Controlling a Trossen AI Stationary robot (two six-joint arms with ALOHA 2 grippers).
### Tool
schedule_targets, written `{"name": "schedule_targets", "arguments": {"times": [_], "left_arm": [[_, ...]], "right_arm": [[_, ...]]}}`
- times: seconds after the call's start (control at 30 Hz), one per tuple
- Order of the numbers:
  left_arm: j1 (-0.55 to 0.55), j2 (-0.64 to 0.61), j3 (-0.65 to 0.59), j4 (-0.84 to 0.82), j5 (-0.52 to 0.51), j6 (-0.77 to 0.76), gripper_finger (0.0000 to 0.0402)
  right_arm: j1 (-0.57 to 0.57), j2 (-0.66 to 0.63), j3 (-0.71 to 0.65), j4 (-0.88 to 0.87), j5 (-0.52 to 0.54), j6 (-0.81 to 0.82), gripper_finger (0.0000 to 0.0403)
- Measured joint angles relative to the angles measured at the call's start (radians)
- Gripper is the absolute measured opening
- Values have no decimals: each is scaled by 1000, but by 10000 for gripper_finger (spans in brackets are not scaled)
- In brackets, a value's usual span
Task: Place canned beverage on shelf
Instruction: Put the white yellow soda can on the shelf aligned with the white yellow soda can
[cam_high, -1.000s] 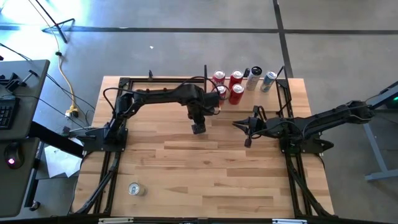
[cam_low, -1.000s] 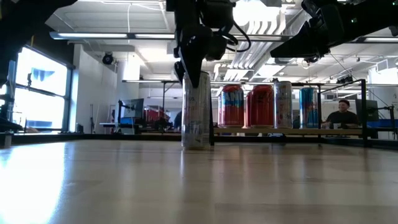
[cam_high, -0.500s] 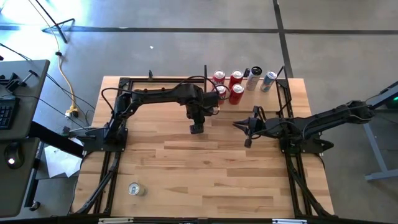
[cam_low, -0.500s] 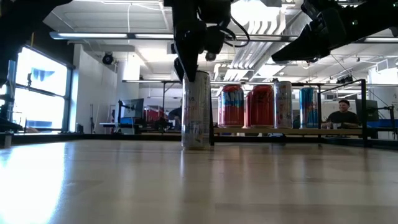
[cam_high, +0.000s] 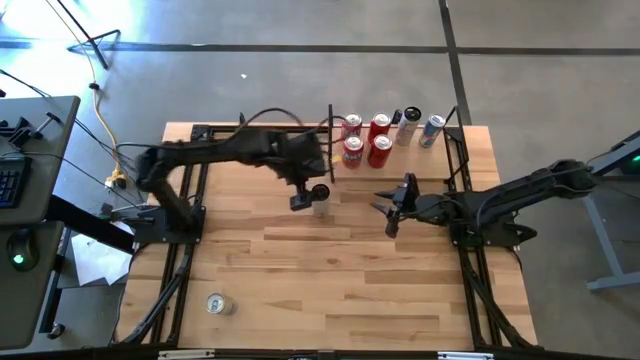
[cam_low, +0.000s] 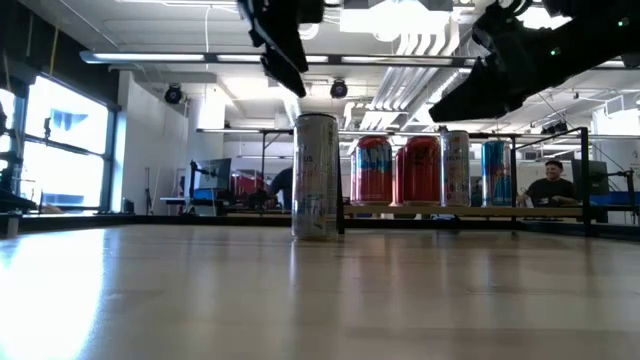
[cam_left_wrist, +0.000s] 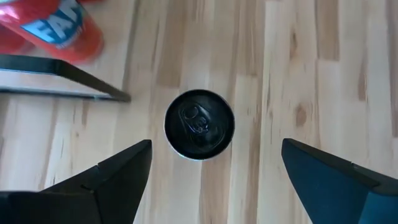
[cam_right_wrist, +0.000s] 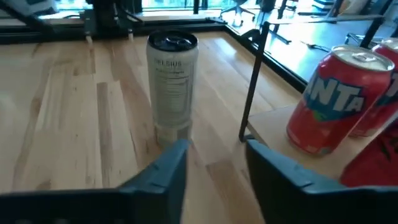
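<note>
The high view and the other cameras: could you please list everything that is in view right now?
Slim can: one, white with a dark top, upright on the tabletop beside the shelf post.
Shelf: one, pale board with black posts, at the table's far edge.
Cans on the shelf: six; four red, one silver with a dark top, one blue and silver.
Silver can: one, near the table's front left corner.
Person: one, dark top, in the room behind.
Left gripper: open, above and beside the slim can.
Right gripper: open, mid-table, right of the slim can.
</note>
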Motion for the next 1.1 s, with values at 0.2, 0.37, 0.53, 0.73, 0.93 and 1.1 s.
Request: {"name": "schedule_targets", "arguments": {"times": [0.2,0.37,0.53,0.73,0.93,1.1], "left_arm": [[-1,-280,-471,484,4,-24,349],[-5,-449,-844,915,7,-74,349],[-3,-501,-1123,1279,-51,-128,349],[27,-472,-1269,1525,-81,-104,339],[36,-407,-1271,1538,-134,-107,331],[46,-343,-1272,1629,-84,-68,303]], "right_arm": [[0,167,0,262,28,8,256],[0,290,0,500,34,34,303],[0,416,64,563,66,55,307],[0,550,206,518,67,47,307],[0,597,266,491,66,55,307],[3,597,269,483,68,74,307]]}}
